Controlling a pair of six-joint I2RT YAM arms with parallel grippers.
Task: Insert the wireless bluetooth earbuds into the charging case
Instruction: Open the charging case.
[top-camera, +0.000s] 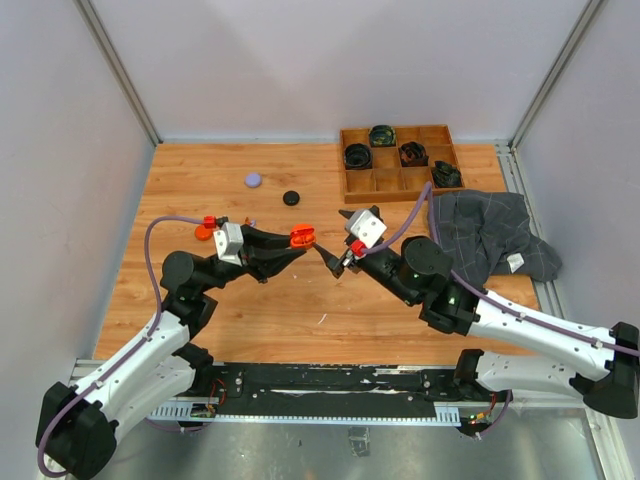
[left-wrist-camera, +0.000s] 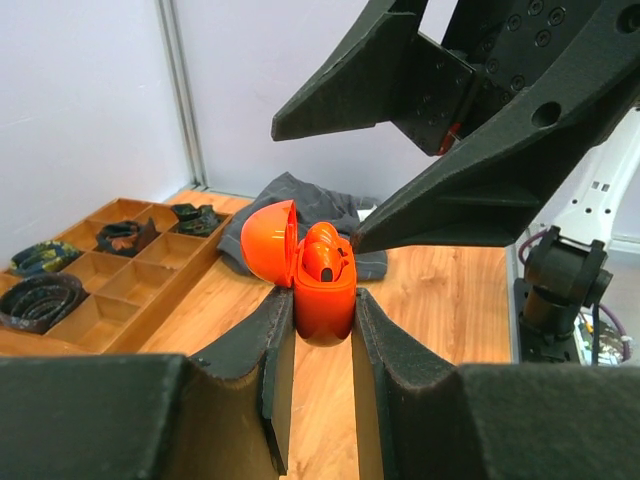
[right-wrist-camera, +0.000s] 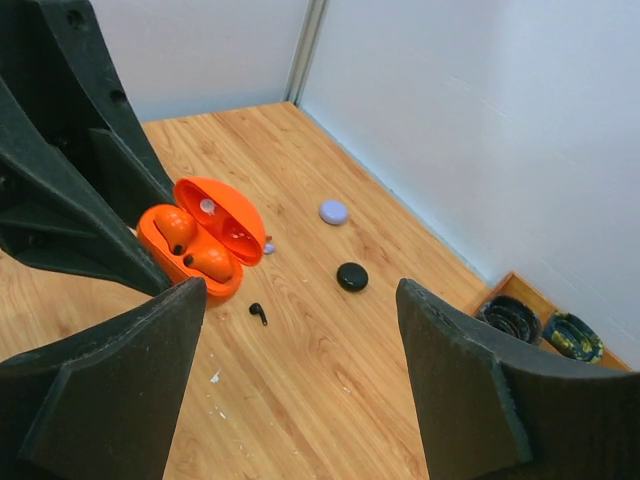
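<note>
Orange charging case, open, both earbuds seated, pinched in left fingers; right fingers spread, empty; closing it likely next.

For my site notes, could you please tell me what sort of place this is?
Probably a robotics lab test cell: left arm and right arm bolted at a wooden table, plain white panels enclosing it.

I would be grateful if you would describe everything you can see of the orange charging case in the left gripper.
The orange charging case is a glossy, rounded plastic clamshell, its lid hinged open. Two orange earbuds appear seated in its wells. The left gripper pinches its base from both sides, holding it above the wooden table.
</note>
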